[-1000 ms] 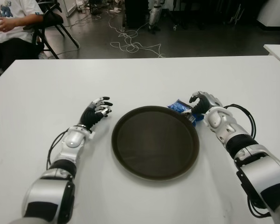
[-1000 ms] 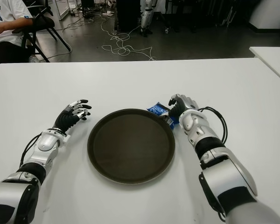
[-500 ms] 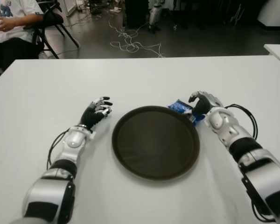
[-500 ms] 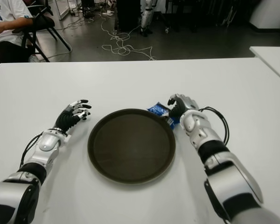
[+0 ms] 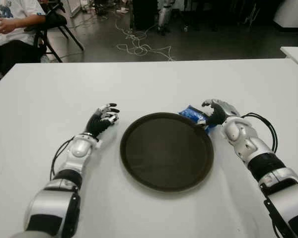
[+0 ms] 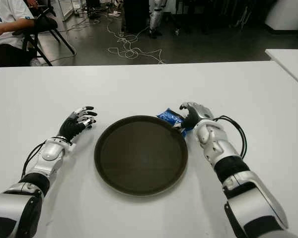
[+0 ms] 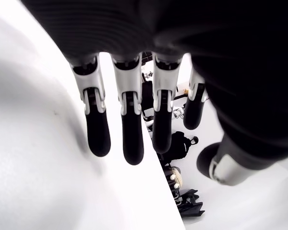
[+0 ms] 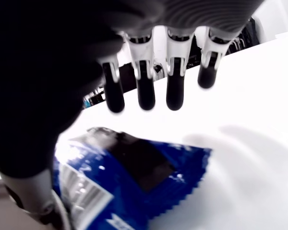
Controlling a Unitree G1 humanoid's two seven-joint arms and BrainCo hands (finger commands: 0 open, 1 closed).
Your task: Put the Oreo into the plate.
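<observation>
One blue Oreo pack (image 5: 193,114), flat on the tabletop (image 5: 154,79), just beside the far right rim of the plate (image 5: 166,151) and maybe touching it; not yet inside. Right hand (image 5: 216,111) over the pack's right end, fingers (image 8: 146,93) extended above the wrapper with daylight under the tips in the wrist view, thumb low beside the near edge. No pinch visible: spread over the pack, not closed on it. Whether the thumb touches the wrapper, hard to tell.

Left hand (image 5: 102,119) on the other side of the plate, just off its left rim, fingers (image 7: 129,139) loosely extended and holding nothing. Plate dark, round, bare inside. Beyond the tabletop, a seated person (image 5: 12,29) at the far left and loose cables (image 5: 139,47) on the floor.

Judged stage: grasp about to form, lift and carry into the plate not begun.

Likely trouble from here:
- Slick, thin wrapper, so a closing thumb may push the pack away rather than catch it.
- Shallow pinch on a crimped end, hence a droop or a slip during the lift.
- Pack close against the rim, so fingers coming down may strike the plate and shift it.
- Low carry may snag the pack on the raised rim and leave it half over the edge.
</observation>
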